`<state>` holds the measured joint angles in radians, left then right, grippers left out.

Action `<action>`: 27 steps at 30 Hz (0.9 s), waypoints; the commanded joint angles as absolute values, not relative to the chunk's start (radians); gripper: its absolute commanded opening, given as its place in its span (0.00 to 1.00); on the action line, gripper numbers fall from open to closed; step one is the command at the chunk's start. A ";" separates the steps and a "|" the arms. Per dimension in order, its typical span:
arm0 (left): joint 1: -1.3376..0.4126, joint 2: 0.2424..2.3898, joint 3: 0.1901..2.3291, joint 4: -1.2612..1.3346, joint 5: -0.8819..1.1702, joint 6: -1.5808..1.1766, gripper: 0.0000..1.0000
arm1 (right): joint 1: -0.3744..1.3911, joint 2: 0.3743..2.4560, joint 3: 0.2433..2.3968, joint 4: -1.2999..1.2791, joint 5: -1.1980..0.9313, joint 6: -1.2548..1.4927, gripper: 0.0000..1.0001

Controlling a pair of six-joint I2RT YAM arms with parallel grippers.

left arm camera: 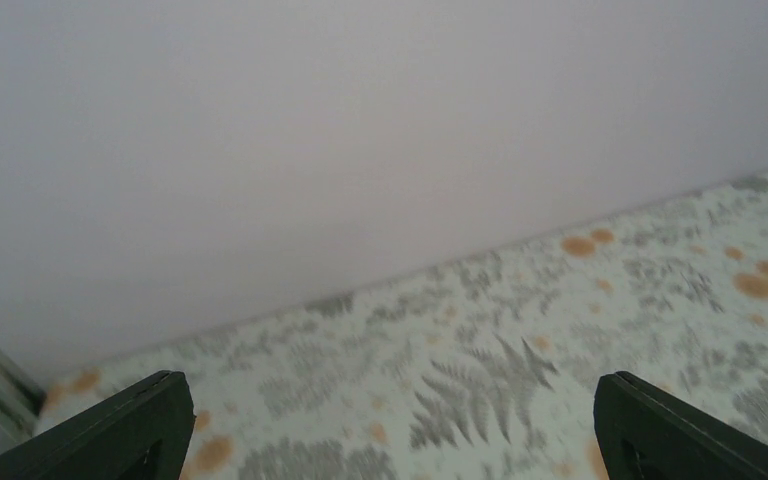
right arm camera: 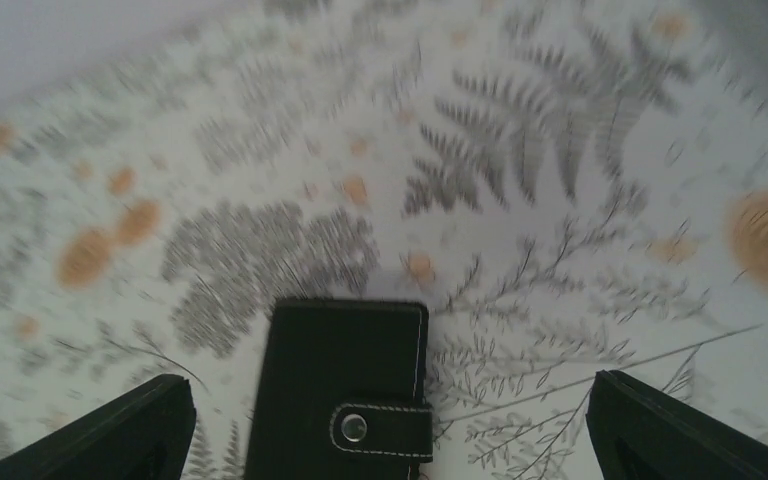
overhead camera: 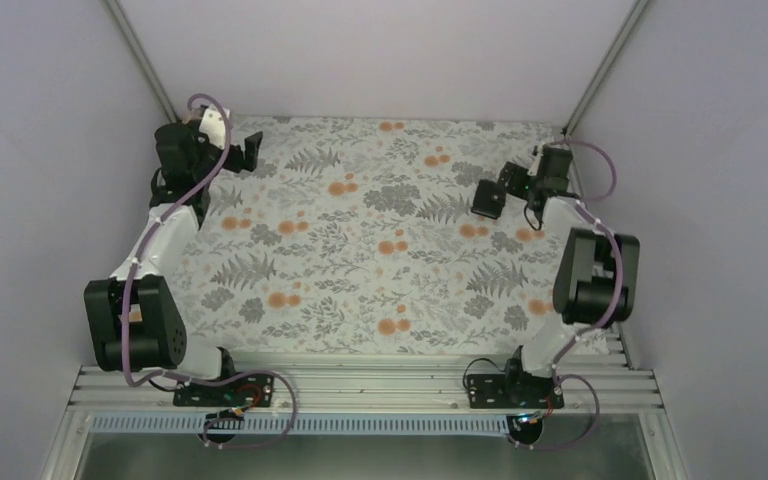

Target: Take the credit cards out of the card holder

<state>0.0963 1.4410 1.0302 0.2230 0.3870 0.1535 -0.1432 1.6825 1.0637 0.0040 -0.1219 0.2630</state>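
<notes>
Nearest you, the rail point(overhead camera: 360, 385) carries both arm bases. The fern-print table point(overhead camera: 360, 290) stretches away beyond it.

The card holder point(right arm camera: 345, 380) lies flat on the far right part of the table. It is black and closed, with its strap point(right arm camera: 385, 430) snapped shut across one edge, so you can't see any cards.

Your right arm point(overhead camera: 590, 270) reaches up that side. The right end effector point(right arm camera: 388, 377) hangs over the holder with its jaws spread wide and nothing in them. In its wrist view the holder sits low between the two fingers point(right arm camera: 140, 430), nearer the left one and touching neither. Cloth shows on both sides of it, and the print around it is blurred.

Well to the left of the holder your left arm point(overhead camera: 160, 240) runs to the far left corner. The left end effector point(left arm camera: 388, 375) is released too, jaws fully apart and holding nothing. Its wrist view shows only fern cloth between the fingers point(left arm camera: 130, 430) and, beyond that, the plain back wall point(left arm camera: 360, 150), so it is well apart from the holder.
</notes>
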 commanded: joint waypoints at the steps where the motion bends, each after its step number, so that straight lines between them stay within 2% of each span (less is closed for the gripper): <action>1: 0.083 1.456 1.101 -0.172 0.387 0.182 1.00 | -0.073 1.812 1.213 -0.270 -0.012 0.256 0.99; 6: 0.080 1.429 1.088 -0.178 0.336 0.165 1.00 | -0.043 1.981 1.376 -0.397 0.043 0.314 0.99; 14: 0.066 1.402 1.063 -0.149 0.365 0.165 1.00 | 0.038 2.085 1.452 -0.448 0.152 0.323 0.99; 25: 0.057 1.395 1.061 -0.155 0.414 0.171 1.00 | 0.042 2.139 1.414 -0.466 0.123 0.331 0.99; 27: 0.055 1.390 1.064 -0.158 0.416 0.173 1.00 | 0.042 2.137 1.402 -0.467 0.121 0.329 0.95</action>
